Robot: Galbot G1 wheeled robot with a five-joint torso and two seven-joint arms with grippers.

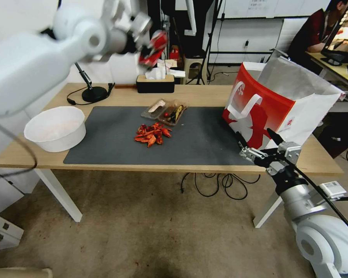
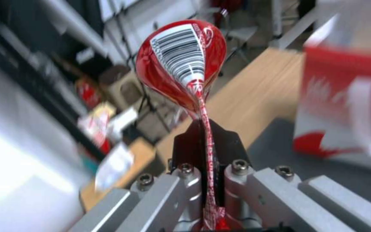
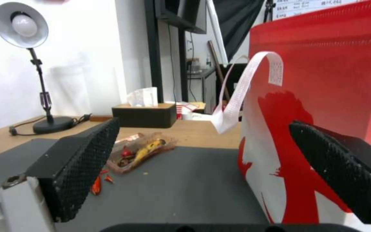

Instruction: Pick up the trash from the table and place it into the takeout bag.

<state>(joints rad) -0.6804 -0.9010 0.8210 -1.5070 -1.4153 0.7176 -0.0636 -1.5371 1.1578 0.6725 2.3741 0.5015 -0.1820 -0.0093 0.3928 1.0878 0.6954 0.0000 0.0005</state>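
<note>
The left gripper (image 1: 149, 48) pinched a crushed can (image 2: 181, 61) by its thin edge, which might slip loose short of the bag (image 1: 274, 104); the right gripper (image 1: 255, 148) waited wide open.

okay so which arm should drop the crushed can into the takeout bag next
Left, probably. The left gripper is shut on the crushed can, raised above the table's far side. The right gripper is open with nothing in it, beside the bag.
</note>
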